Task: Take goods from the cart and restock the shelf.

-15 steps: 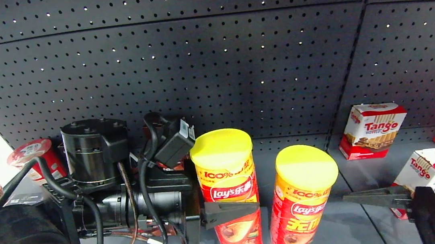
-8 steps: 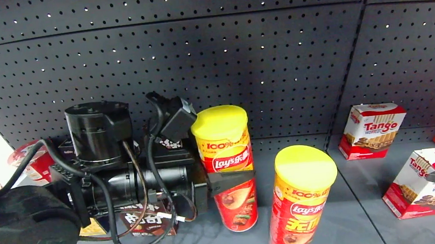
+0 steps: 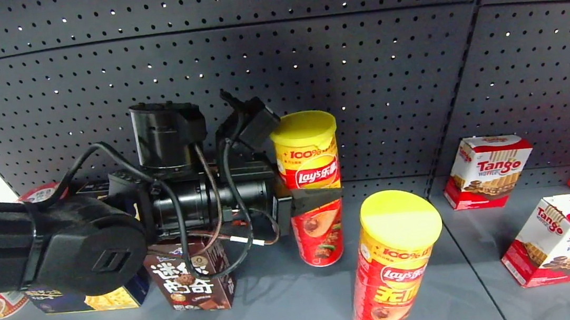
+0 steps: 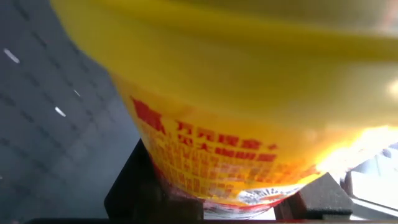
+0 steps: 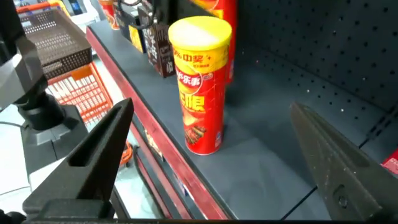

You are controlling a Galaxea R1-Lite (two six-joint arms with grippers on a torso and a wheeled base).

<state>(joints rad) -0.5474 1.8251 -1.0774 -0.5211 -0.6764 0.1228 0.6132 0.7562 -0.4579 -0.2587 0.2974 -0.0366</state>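
A dark store shelf (image 3: pixel 279 309) with a pegboard back (image 3: pixel 307 73), seen from above and in front. The left tool (image 3: pixel 315 197) is clamped around the middle of a tall chip can (image 3: pixel 308 168) with a yellow lid. It holds the can upright, far back on the shelf, close to the pegboard. The can's base looks level with the shelf floor, but contact cannot be confirmed.

A second can (image 3: pixel 402 264) of the same kind stands nearer and to the right, apart from the held one. A brown chocolate box (image 3: pixel 191 276) sits under the left arm, and a wafer box (image 3: pixel 487 170) stands farther right. The right tool (image 5: pixel 211 109) hovers to the right with its fingers wide apart, holding nothing. The orange cart (image 5: pixel 62 87) stands below the shelf's near edge.

The step in hand appears to be setting the held can down. To do it well, keep the can vertical and lower it until the base sits flat. Then part the fingers only slightly and draw the arm straight back to the left. Keep the arm clear of the chocolate box and the nearer can, since a tall can tips easily.
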